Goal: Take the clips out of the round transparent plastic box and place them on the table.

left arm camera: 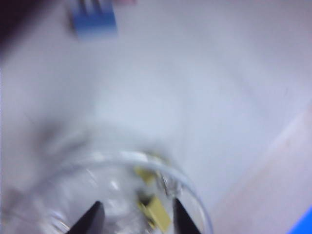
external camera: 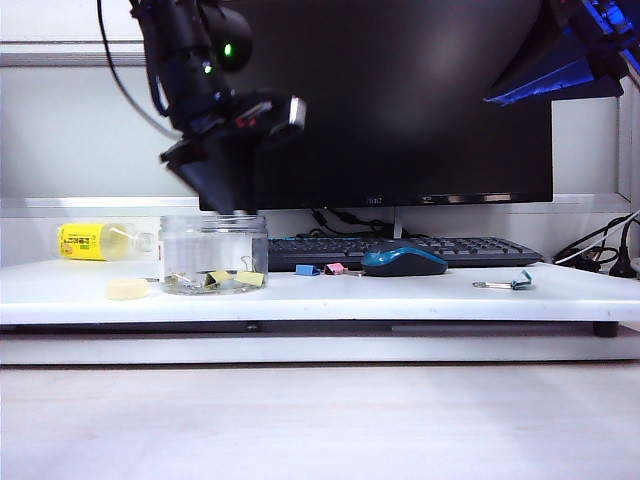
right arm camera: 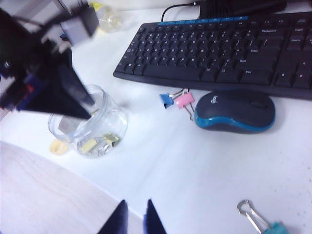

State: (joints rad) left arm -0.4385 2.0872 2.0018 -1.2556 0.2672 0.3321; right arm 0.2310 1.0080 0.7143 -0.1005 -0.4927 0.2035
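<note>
- The left gripper [left arm camera: 135,218] hangs over the open mouth of the round transparent plastic box [external camera: 213,252], pointing down into it, its two dark fingers [left arm camera: 92,219] standing apart with nothing between them.
- Directly below that gripper, the clips [left arm camera: 155,210] lie on the floor of the box; they are small and yellow, and the view is blurred.
- The box stands upright on the table [external camera: 330,298], with the left arm's black wrist rising above its rim.
- The right gripper [right arm camera: 132,217] is held high above the table's front edge, well apart from the box, its fingers a narrow gap apart and holding nothing.
- Beyond the right gripper lie a blue and black mouse [right arm camera: 235,115], a blue and a pink binder clip [right arm camera: 176,100] just beside it, and a black keyboard [right arm camera: 219,48].
- A teal clip with wire handles [right arm camera: 261,222] rests on the table near the right gripper, away from the box.
- A yellow-labelled bottle [external camera: 100,241] lies on its side behind the box.
</note>
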